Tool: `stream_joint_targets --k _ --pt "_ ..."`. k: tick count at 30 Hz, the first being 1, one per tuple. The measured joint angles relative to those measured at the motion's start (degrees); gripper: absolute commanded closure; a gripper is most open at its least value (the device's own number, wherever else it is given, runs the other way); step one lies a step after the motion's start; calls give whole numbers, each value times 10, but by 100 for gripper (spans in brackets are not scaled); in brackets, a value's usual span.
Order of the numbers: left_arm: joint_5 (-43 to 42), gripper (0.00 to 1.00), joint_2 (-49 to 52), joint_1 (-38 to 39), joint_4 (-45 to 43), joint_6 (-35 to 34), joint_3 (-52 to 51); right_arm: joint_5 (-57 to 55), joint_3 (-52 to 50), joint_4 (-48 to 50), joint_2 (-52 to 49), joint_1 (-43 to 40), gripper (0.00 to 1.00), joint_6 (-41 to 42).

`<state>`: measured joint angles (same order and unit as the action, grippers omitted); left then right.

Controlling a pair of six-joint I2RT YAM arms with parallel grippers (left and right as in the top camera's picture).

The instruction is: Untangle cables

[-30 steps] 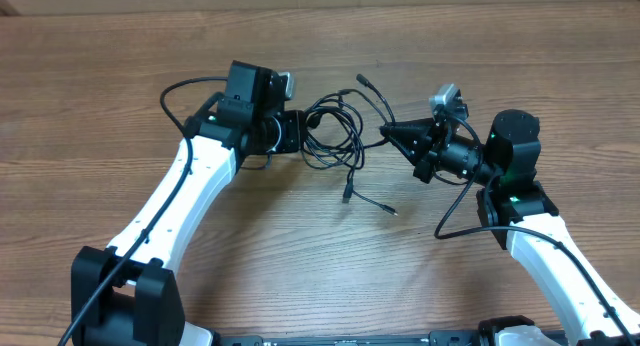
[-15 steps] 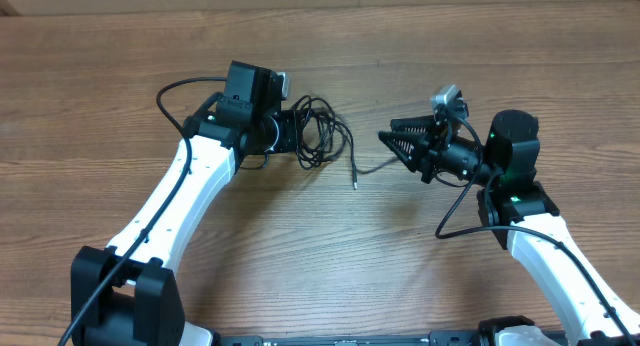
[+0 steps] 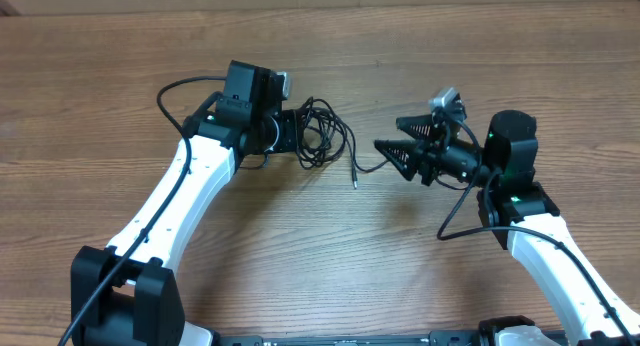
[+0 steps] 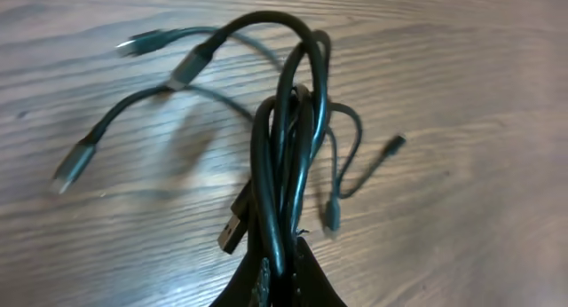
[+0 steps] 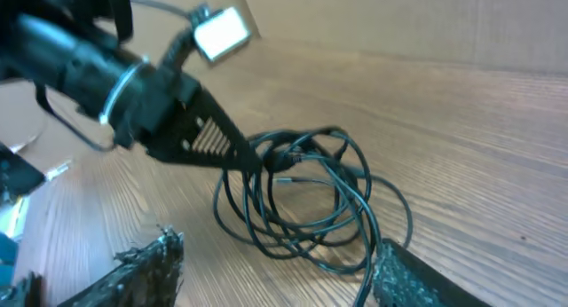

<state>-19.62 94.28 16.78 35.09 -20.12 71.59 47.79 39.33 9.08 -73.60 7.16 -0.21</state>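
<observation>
Black cables hang in a tangled bunch of loops toward the far edge of the wooden table, about midway along it. The left gripper is clamped tight on the bunch. A loose strand trails toward the right gripper, its plug hanging above the wood. That gripper's jaws stand wide apart, gripping nothing.

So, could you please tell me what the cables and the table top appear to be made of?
The cables look like black rubber or plastic sheathing with a slight sheen, bending in loose loops. Their plug ends look grey, perhaps metal; blur leaves it open. The table top shows matte brown wood grain: solid wood or laminate, I cannot tell.
</observation>
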Motion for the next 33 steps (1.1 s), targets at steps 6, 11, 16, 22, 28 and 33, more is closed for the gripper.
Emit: stream_joint_targets --k 6,11,16,22,28,33 --pt "-146 96 0 -1 -8 144 0 -1 0 -52 0 0 36 -95" --pt "-255 96 0 -1 -8 234 0 -1 0 -58 0 0 47 -171" --pt "-319 96 0 1 -12 271 0 9 0 -59 0 0 49 -228" --pt "-356 96 0 11 -28 285 0 15 0 -68 0 0 53 -256" --pt "-389 95 0 26 -53 292 0 18 0 -87 0 0 58 -278" --pt "-401 96 0 36 -65 293 0 18 0 -87 0 0 63 -283"
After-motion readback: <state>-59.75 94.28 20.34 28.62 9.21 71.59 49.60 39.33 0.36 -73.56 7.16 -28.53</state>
